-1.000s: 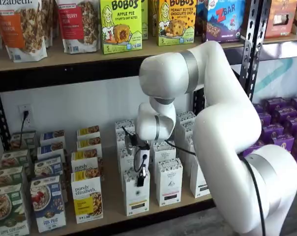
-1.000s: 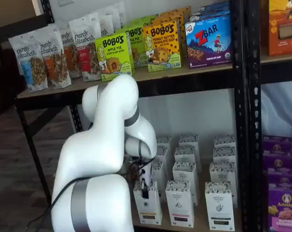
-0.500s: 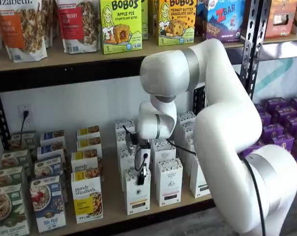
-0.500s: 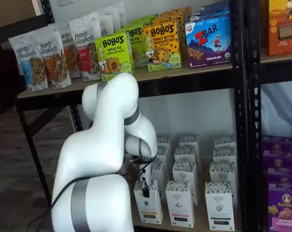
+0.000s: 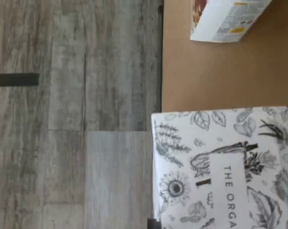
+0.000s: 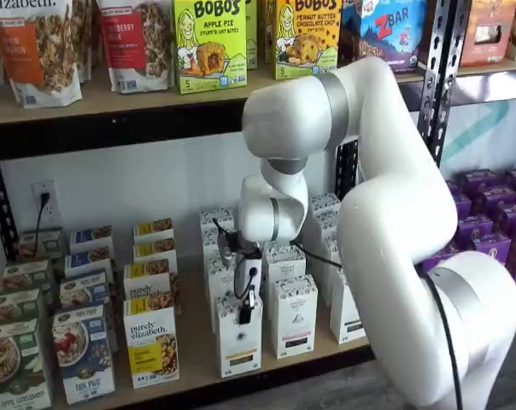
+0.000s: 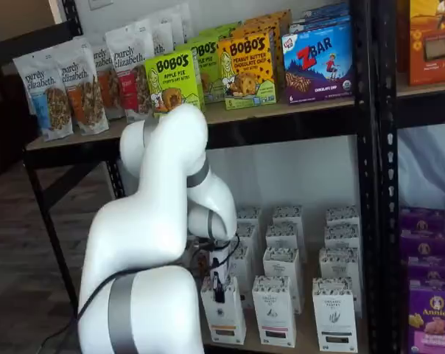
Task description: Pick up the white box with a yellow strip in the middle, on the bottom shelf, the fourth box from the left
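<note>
The white box stands at the front of the bottom shelf, a tall narrow carton with a speckled top. Its yellow-brown strip shows low on its front in a shelf view. My gripper hangs at the box's top front, with black fingers side-on over the upper face. It also shows in a shelf view. No gap between the fingers shows. The wrist view looks onto the box's patterned top at the edge of the tan board; a black fingertip just shows at the bottom edge there.
A similar white carton stands right beside the box, with more behind. A purely elizabeth box stands to its left, with a gap of bare board between. A black upright and purple boxes are at the right.
The arm's upper joints have shifted slightly up and left. The gripper stays at the white box's top, and the box stands in the same place.
</note>
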### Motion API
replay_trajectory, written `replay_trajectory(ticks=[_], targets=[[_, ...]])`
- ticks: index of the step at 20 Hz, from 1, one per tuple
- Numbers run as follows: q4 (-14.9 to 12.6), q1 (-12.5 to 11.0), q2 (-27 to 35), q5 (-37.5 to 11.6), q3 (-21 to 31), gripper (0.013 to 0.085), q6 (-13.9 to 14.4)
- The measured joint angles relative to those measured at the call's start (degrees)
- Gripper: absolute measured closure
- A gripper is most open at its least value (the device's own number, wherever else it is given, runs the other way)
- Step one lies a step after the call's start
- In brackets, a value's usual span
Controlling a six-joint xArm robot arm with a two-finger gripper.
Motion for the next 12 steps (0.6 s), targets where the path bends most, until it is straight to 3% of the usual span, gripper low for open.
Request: replay_trajectory(ticks=[8,12], targets=[[1.2,1.5,-4.1,-2.8,7.0,0.049,0.0],[3.3,2.4,-6.5,-5.1,11.3,0.049,-1.3]])
